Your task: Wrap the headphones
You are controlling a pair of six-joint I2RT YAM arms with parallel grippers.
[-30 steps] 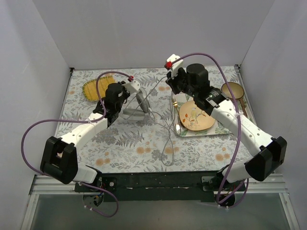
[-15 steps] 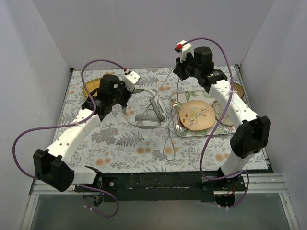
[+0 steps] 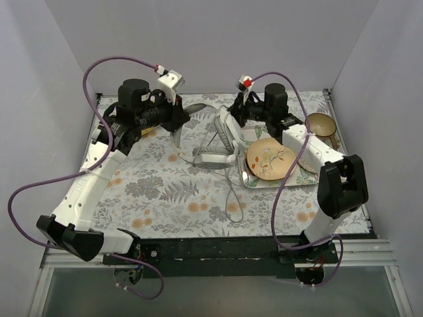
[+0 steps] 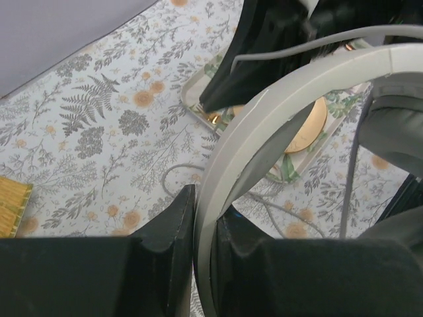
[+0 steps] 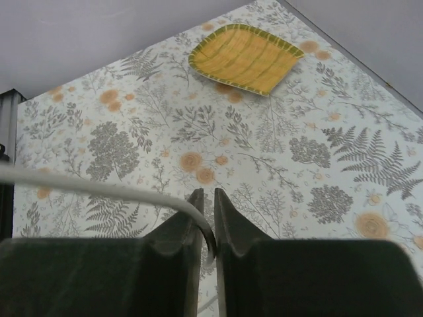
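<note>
The light grey headphones point(image 3: 213, 160) are tilted up near the table's middle, beside the tray. My left gripper point(image 3: 187, 123) is raised at the back left. In the left wrist view it point(image 4: 201, 198) is shut on the curved headband point(image 4: 264, 119). My right gripper point(image 3: 239, 113) is at the back centre, just above the headphones. In the right wrist view it point(image 5: 206, 210) is shut on the thin grey cord point(image 5: 99, 188). The cord point(image 3: 231, 198) hangs down and lies in a loop on the table. I cannot tell whether the lower earcup touches the table.
A metal tray point(image 3: 246, 179) at the right holds a painted plate point(image 3: 269, 158) and cutlery. A brown bowl point(image 3: 321, 123) stands at the far right. A yellow woven plate point(image 5: 244, 58) lies at the back left, behind my left arm. Walls close in three sides.
My left arm has risen and swung right, lifting the headphones up and toward the tray. My right gripper rose with the cord, then came down closer to the headphones.
</note>
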